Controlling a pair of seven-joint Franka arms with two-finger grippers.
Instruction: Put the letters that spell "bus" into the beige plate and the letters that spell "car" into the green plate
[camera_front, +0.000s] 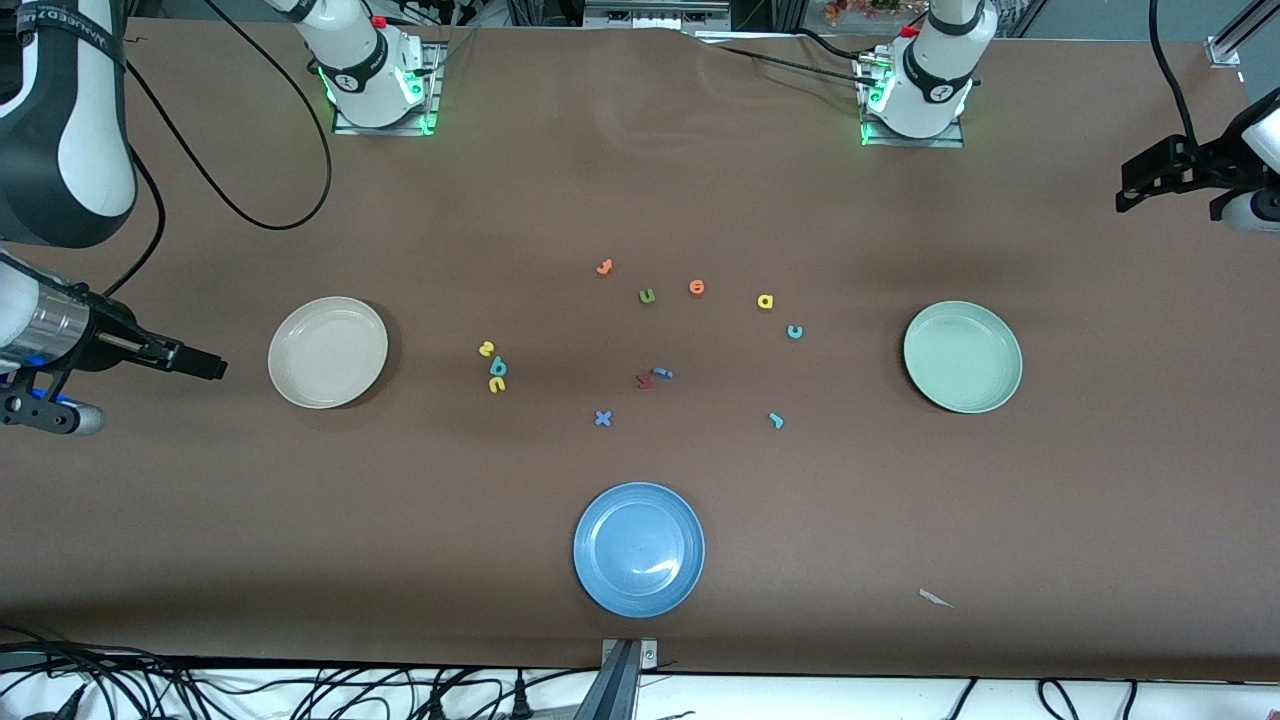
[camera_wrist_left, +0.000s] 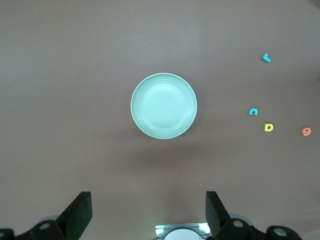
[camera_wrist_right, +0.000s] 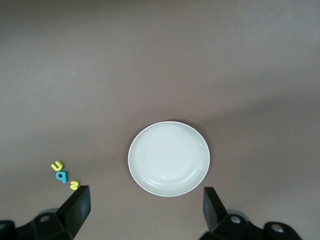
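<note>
Nothing has gone into either plate yet, so all six letters are left to move. Hanging high at the right arm's end of the table, the right gripper (camera_wrist_right: 142, 210) has its jaws spread wide with nothing between them; its wrist view looks straight down on the bare beige plate (camera_front: 328, 351). The yellow s (camera_front: 486, 348), teal b (camera_front: 498, 367) and yellow u (camera_front: 497, 385) lie in a tight column on the brown table (camera_front: 900, 520), a short way from that plate toward the table's middle, so off to one side of this gripper and not beneath it. The left gripper (camera_wrist_left: 148, 212) hangs high at the left arm's end, jaws equally wide and holding nothing, over the empty green plate (camera_front: 962, 356). The yellow a (camera_front: 765, 301), teal c (camera_front: 794, 331) and teal r (camera_front: 776, 420) lie scattered toward the table's middle, well apart from it. The olive u (camera_front: 647, 296), orange letters (camera_front: 697, 288), red letter (camera_front: 644, 380), blue x (camera_front: 602, 418) and blue plate (camera_front: 638, 548) belong to neither word.
</note>
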